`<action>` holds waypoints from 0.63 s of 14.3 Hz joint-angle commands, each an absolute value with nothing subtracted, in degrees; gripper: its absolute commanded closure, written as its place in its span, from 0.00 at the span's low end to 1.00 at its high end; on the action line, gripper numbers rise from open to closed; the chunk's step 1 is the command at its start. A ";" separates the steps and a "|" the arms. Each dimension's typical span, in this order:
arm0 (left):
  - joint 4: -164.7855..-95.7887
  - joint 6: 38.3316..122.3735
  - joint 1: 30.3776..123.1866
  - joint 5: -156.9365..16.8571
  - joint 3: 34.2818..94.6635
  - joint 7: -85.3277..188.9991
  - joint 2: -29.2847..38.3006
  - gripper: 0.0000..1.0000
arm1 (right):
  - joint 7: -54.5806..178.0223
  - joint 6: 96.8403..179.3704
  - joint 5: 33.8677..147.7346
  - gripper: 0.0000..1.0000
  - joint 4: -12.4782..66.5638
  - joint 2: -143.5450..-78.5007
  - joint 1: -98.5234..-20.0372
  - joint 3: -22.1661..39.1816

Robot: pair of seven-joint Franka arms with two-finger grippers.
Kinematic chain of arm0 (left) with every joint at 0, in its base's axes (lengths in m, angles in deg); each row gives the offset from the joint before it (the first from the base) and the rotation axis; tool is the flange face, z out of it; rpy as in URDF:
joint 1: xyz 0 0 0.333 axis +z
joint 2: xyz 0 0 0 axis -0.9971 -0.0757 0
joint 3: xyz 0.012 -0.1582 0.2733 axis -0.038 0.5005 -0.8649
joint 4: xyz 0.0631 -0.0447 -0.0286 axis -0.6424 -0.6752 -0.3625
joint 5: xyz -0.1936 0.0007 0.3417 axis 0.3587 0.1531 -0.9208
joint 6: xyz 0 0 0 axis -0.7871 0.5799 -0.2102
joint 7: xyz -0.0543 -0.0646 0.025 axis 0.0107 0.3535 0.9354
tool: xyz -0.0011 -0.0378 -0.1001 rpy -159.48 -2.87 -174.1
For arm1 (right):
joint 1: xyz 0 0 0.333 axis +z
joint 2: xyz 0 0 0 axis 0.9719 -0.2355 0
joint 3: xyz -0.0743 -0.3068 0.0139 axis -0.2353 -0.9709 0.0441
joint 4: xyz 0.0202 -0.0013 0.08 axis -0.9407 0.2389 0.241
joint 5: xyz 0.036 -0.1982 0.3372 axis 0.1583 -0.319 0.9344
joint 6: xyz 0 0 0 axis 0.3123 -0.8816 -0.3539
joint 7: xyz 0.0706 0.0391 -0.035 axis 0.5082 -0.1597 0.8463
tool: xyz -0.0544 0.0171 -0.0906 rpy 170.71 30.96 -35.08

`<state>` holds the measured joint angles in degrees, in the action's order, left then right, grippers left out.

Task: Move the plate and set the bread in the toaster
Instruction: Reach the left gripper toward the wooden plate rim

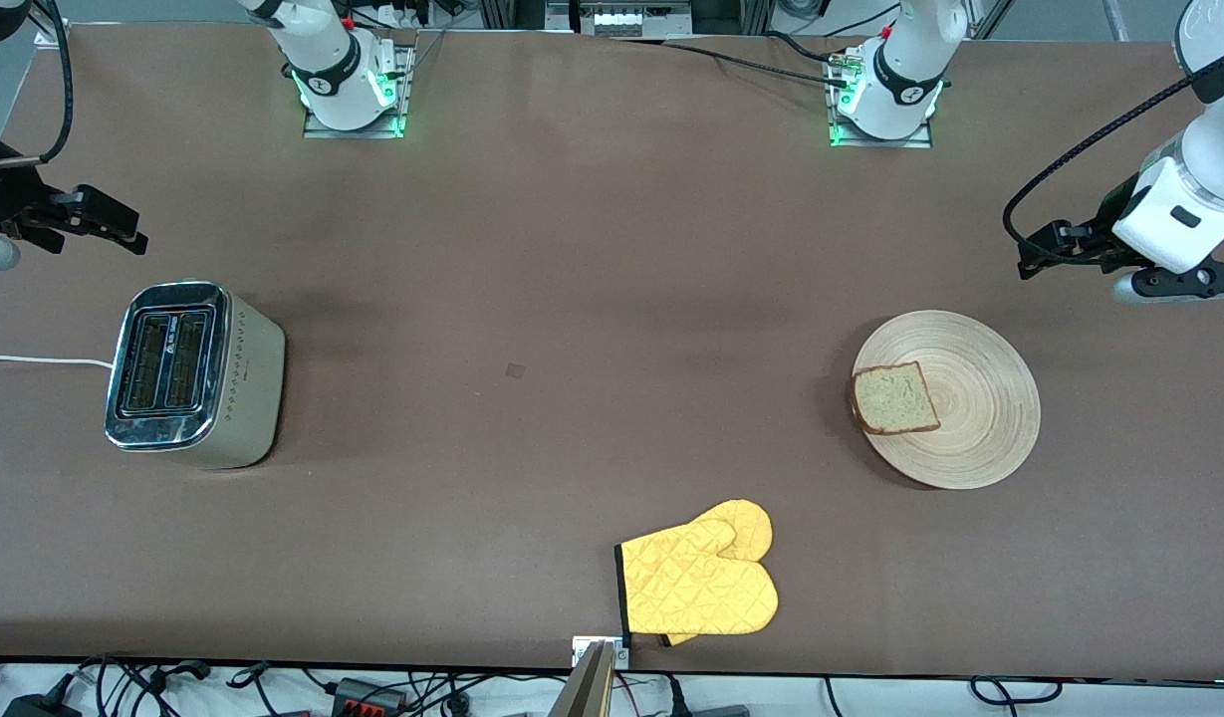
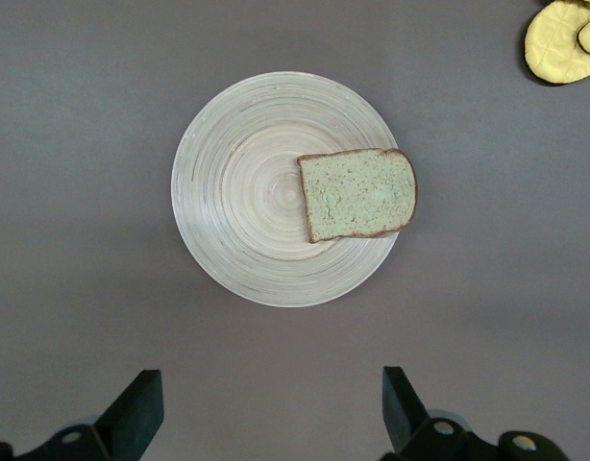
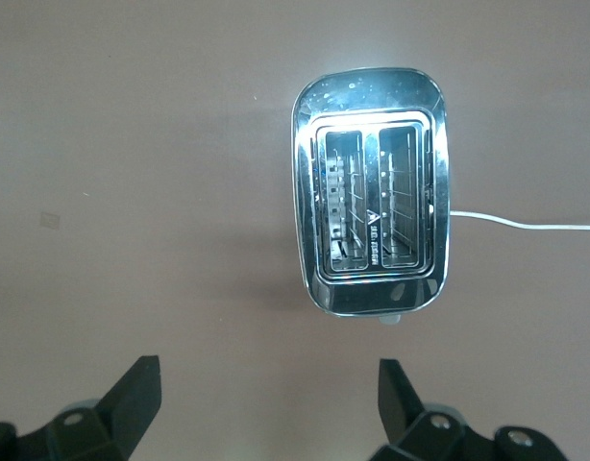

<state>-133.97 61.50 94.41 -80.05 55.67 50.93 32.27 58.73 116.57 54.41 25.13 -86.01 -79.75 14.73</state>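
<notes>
Speckled bread (image 1: 895, 398), round ring-grained wooden plate (image 1: 980, 398)

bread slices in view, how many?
1. The bread lies on the plate, at the edge of it toward the toaster. Both toaster slots look empty, so none seems hidden.

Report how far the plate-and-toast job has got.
Nothing looks done: the bread lies on the plate at the left arm's end, and the toaster slots are empty. Nothing is in hand: the left hand hangs open above the plate, the right hand open above the toaster. Both steps remain.
</notes>
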 commanded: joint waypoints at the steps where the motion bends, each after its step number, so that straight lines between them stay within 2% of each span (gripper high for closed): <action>1: -134.64 61.45 93.92 -79.12 55.20 51.45 33.21 0.00 | 57.92 116.00 53.78 0.00 25.23 -85.10 -79.72 14.84; 7: -134.20 61.45 94.09 -79.03 55.20 51.45 32.77 0.00 | 57.92 116.18 53.69 0.00 25.23 -85.18 -79.72 14.92; 9: -133.33 61.72 95.58 -74.40 54.15 51.27 29.27 0.00 | 58.18 116.18 53.69 0.00 25.23 -85.27 -79.72 14.84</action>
